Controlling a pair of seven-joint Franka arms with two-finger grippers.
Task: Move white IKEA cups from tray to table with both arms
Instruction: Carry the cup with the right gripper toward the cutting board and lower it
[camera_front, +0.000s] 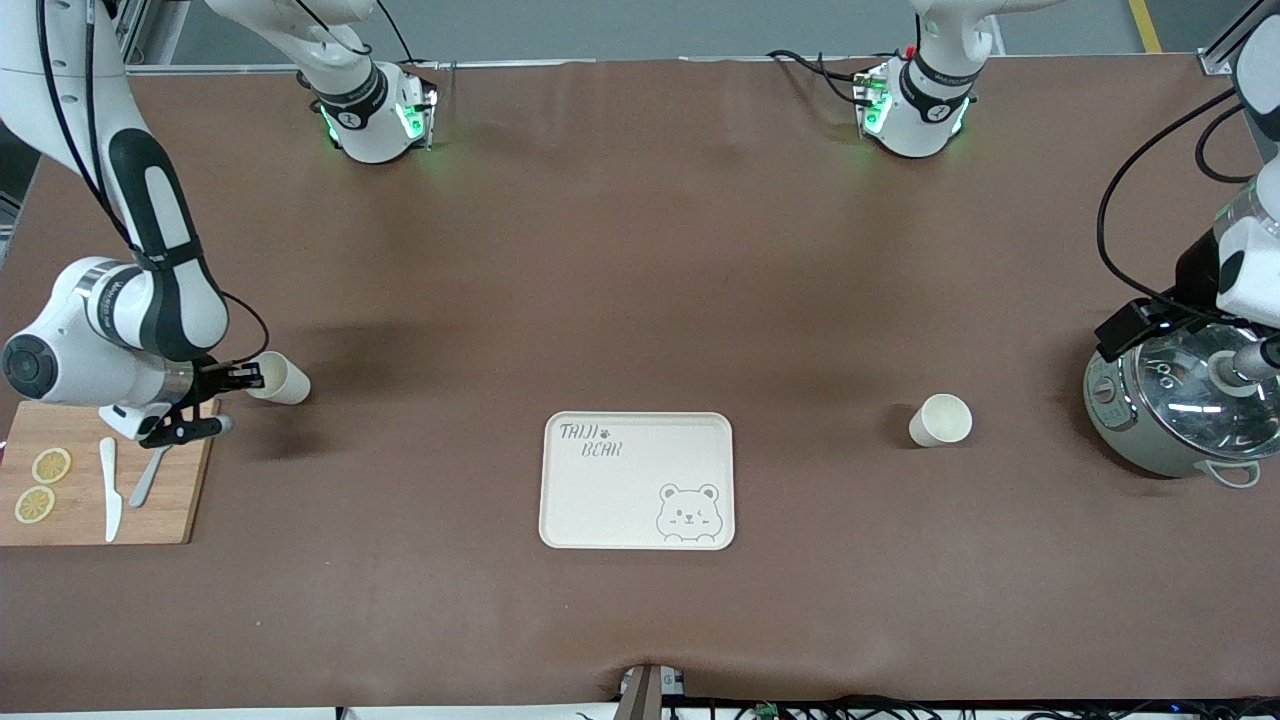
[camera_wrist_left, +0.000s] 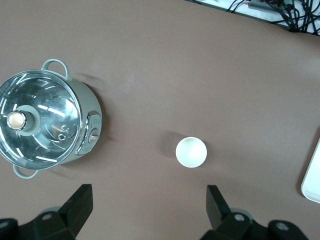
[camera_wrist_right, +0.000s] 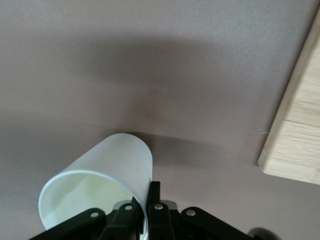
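One white cup (camera_front: 279, 379) is upright toward the right arm's end of the table. My right gripper (camera_front: 248, 378) is shut on its rim, one finger inside and one outside; the right wrist view shows the cup (camera_wrist_right: 105, 185) pinched between the fingers (camera_wrist_right: 154, 192). The other white cup (camera_front: 941, 420) stands upright on the table toward the left arm's end, beside the pot. My left gripper (camera_wrist_left: 149, 210) is open and empty, high over the table near this cup (camera_wrist_left: 191, 152).
A cream bear-printed tray (camera_front: 637, 481) lies in the middle, nearer the front camera. A wooden cutting board (camera_front: 150, 505) with lemon slices and knives lies at the right arm's end. A glass-lidded pot (camera_front: 1185, 407) stands at the left arm's end.
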